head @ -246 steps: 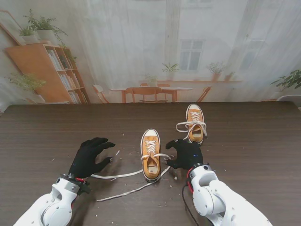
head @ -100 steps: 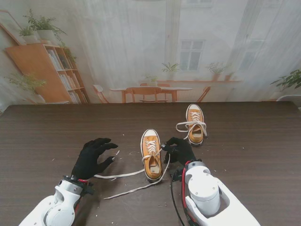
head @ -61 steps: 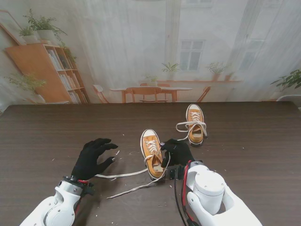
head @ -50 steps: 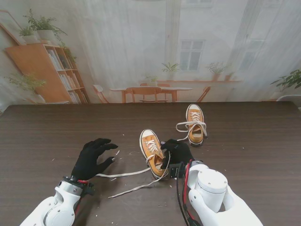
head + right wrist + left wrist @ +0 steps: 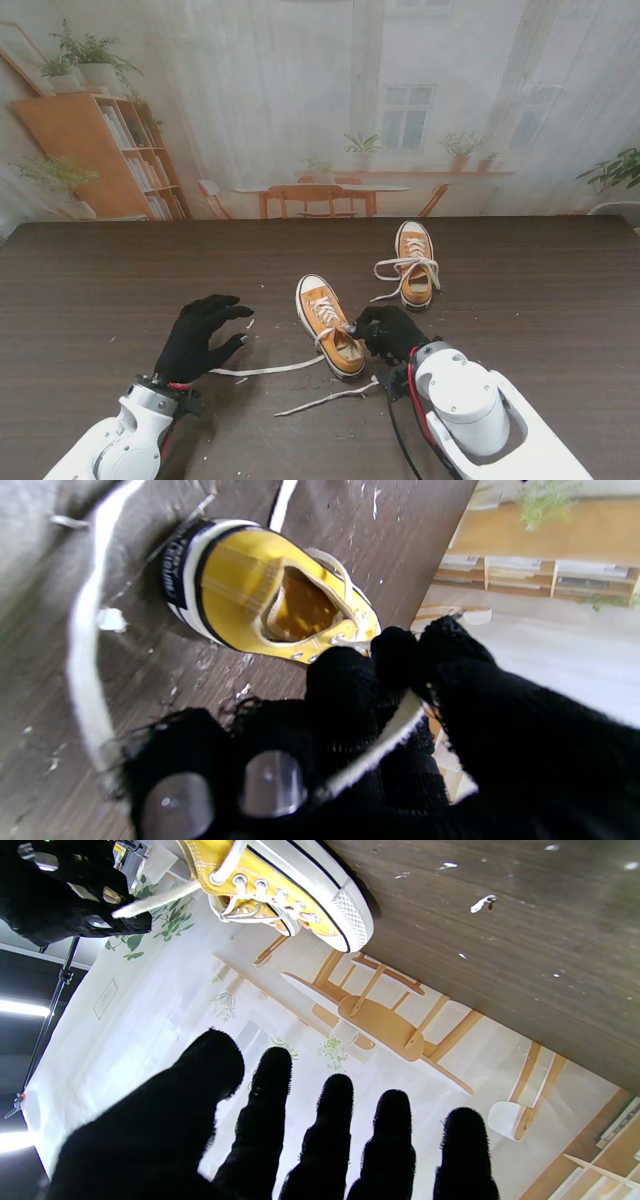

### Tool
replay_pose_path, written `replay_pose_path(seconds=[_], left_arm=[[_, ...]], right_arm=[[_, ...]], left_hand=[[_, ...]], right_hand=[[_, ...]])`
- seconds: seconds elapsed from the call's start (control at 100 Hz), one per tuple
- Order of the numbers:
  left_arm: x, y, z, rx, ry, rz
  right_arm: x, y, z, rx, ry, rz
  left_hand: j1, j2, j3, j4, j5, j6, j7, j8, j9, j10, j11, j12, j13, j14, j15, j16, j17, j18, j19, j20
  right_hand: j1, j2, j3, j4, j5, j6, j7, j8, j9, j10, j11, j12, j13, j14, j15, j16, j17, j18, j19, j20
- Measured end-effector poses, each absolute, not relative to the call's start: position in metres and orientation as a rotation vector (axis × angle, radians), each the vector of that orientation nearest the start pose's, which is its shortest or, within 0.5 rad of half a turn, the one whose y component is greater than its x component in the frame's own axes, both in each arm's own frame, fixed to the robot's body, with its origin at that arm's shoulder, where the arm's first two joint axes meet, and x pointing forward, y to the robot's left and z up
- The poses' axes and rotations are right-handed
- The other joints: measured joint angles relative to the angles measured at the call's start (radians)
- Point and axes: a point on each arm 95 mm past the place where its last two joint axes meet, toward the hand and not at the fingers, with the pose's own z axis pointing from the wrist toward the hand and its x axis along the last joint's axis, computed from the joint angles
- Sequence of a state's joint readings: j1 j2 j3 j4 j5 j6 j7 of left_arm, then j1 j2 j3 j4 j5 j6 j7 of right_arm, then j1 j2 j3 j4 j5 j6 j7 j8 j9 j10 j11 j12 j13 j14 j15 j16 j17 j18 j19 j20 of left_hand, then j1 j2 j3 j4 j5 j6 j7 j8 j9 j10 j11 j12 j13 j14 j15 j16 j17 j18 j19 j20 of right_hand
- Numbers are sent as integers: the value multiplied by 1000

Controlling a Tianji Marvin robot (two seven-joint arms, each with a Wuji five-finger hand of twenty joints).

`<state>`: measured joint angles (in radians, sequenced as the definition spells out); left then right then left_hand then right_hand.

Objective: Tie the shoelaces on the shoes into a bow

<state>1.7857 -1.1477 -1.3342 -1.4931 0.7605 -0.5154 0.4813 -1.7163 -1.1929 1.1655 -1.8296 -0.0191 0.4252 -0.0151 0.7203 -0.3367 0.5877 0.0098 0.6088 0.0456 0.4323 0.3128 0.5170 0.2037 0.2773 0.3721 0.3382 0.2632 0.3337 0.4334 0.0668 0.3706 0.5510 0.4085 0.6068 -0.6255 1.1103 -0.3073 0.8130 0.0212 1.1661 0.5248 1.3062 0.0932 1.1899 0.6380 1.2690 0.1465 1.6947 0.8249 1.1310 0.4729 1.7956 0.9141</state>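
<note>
Right hand pinches the lace beside the near shoe; left hand hovers spread, empty. Lace seems soft and limp, so better grip near the eyelets.

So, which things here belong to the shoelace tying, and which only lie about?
For the job:
- nearer shoe
- its lace
- right hand, pinching that lace
- left hand, open

Lying about:
- farther shoe
- white scraps on the table

A staged lab: a dark table backed by a printed backdrop of a room, with studio lights behind.
</note>
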Motion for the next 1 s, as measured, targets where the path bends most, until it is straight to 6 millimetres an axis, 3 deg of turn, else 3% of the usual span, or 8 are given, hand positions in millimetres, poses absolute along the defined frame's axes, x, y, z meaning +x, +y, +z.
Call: replay_pose_path(seconds=[0.17, 0.36, 0.52, 0.54, 0.58, 0.78, 1.0], left_arm=[[323, 13, -355, -1233, 1084, -2083], [325, -11, -341, -1271, 1155, -1950], [313, -47, -337, -1486, 1163, -1713], [311, -52, -338, -1494, 1165, -1693], [308, -60, -341, -1488, 1180, -1681], [310, -88, -348, -1460, 1270, -1616], [328, -109, -352, -1421, 1317, -1527]], right_arm=[[333, 59, -322, -2378, -1077, -1641], [338, 54, -312, -2324, -1151, -1728], [345, 42, -313, -2350, -1103, -1761], [346, 41, -313, -2356, -1096, -1763], [346, 38, -314, -2364, -1085, -1764], [346, 28, -320, -2390, -1039, -1743], [344, 20, -323, -2396, -984, -1729]], left_hand=[[0, 0, 0, 0, 0, 0, -2, 0, 22, 0, 15, 1, 41, 13, 28, 0, 21, 0, 56, 1], [0, 1, -53, 0, -4, 0, -60, 0, 35, 0, 37, 35, 53, 16, 92, 30, 30, 1, 215, 65], [1, 4, -140, 0, -15, 2, -100, -8, 22, 16, 48, 48, 52, 39, 103, 39, 21, 1, 266, 71], [1, 4, -143, 0, -13, 35, -100, -10, 22, 24, 54, 48, 52, 41, 105, 39, 21, 2, 271, 71], [1, -1, -150, 0, -13, 81, -106, -10, 22, 25, 56, 49, 52, 42, 106, 39, 21, 2, 281, 71], [1, -3, -178, 9, -9, 85, -104, -10, 22, 25, 72, 70, 52, 42, 149, 54, 54, 2, 364, 84], [0, -82, -178, 10, 26, 87, -53, 31, 36, 31, 154, 151, 97, 65, 278, 134, 152, 2, 557, 165]], right_hand=[[0, 0, 0, 0, 0, 0, -14, -1, 0, -25, 27, 45, 0, -24, 11, 24, 3, -36, 0, 5], [0, 1, 0, 0, 3, 0, -14, -1, 0, -36, 27, 56, 0, -34, 12, 25, 9, -37, 1, 13], [0, 1, 0, 0, 11, -4, -17, -1, 0, -36, 27, 56, 0, -35, 12, 25, 9, -37, 1, 14], [0, 1, 0, 0, 11, -8, -20, -1, 0, -36, 27, 57, 0, -35, 12, 25, 9, -37, 1, 14], [0, 1, 0, 0, 11, -11, -24, -1, 0, -36, 27, 57, 0, -35, 12, 25, 9, -37, 1, 14], [0, 2, -19, 0, 12, -13, -24, -1, 0, -36, 27, 57, 0, -35, 12, 25, 9, -37, 2, 14], [0, 13, -29, 0, 12, -13, -26, -1, 0, -36, 27, 67, 0, -35, 12, 25, 10, -37, 2, 14]])
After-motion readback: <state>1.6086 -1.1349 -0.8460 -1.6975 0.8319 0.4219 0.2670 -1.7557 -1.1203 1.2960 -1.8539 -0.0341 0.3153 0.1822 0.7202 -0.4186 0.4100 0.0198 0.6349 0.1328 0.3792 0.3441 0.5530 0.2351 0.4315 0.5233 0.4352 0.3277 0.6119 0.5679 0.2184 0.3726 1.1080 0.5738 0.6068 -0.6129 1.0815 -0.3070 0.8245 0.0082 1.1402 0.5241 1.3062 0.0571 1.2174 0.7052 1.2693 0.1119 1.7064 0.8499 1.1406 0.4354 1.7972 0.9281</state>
